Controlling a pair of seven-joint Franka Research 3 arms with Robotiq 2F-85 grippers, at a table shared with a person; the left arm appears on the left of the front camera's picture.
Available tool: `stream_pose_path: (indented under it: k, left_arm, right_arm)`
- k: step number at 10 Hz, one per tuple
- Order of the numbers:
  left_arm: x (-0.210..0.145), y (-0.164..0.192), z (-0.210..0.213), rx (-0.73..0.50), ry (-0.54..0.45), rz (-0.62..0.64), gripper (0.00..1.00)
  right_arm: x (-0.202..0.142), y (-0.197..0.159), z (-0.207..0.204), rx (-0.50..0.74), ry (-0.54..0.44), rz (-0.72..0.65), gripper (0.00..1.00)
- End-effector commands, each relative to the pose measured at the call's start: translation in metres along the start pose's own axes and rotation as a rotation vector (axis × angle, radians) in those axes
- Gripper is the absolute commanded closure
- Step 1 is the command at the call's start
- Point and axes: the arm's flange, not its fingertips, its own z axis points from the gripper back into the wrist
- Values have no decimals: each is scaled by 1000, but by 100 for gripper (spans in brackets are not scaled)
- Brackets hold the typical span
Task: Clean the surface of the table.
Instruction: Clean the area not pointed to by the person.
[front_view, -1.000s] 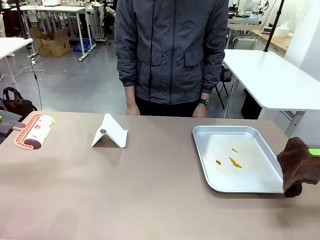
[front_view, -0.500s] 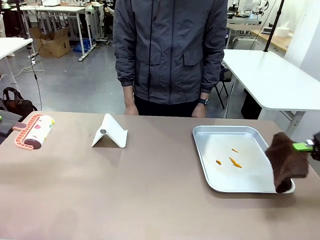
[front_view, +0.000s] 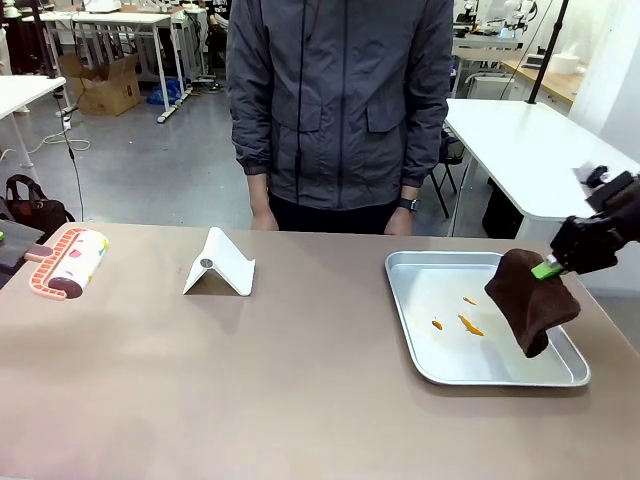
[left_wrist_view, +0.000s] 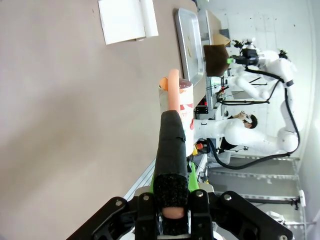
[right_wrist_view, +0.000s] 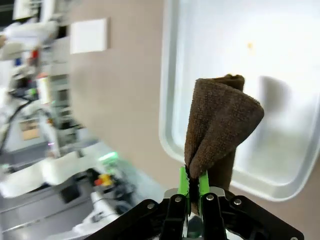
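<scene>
Here, left gripper (left_wrist_view: 172, 195): jaws clamped together on the black foam handle of the lint roller (left_wrist_view: 175, 102); a green pad shows beside the handle in the left wrist view.
Lint roller (front_view: 68, 262): at the table's far left in the front view; pink frame, patterned roll; whether it touches the top I cannot tell.
Table (front_view: 300, 390): the wide brownish-taupe top running across the whole front view, between the robot and the person; its middle and near part are bare.
White stand (front_view: 220, 263): a folded, tent-shaped piece standing on the table, right of the lint roller and well apart from it.
Person (front_view: 340, 100): in a dark grey jacket, standing at the far edge, both hands hanging down by the table's rim.
Metal tray (front_view: 500, 381): flat on the right part of the table; a few orange bits (front_view: 468, 323) lie on its floor.
Brown cloth (front_view: 530, 300): hanging in folds over the tray's right side; it casts a shadow on the tray floor in the right wrist view.
Right gripper (front_view: 548, 268): coming in from the right; green pads pinched tight on the top of the cloth (right_wrist_view: 220, 125), over the tray's rim (right_wrist_view: 167, 100).
</scene>
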Motion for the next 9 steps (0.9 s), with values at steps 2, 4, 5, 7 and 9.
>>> stream_pose_path:
  k: [2,4,5,7,9]
  left_arm:
    - [0,-4,1,1,-4,8,78]
    - [0,-4,1,1,-4,8,78]
    - [0,-4,1,1,-4,8,78]
    - [0,-4,1,1,-4,8,78]
    - [0,-4,1,1,-4,8,78]
  right_arm:
    - [32,-11,-36,-258,-52,-19,92]
    - [50,-25,-61,-322,-186,-35,92]
    - [58,-31,-73,-338,-229,-51,92]
    - [65,-36,-93,-317,-230,-46,92]
    - [70,-38,-115,-266,-210,-35,92]
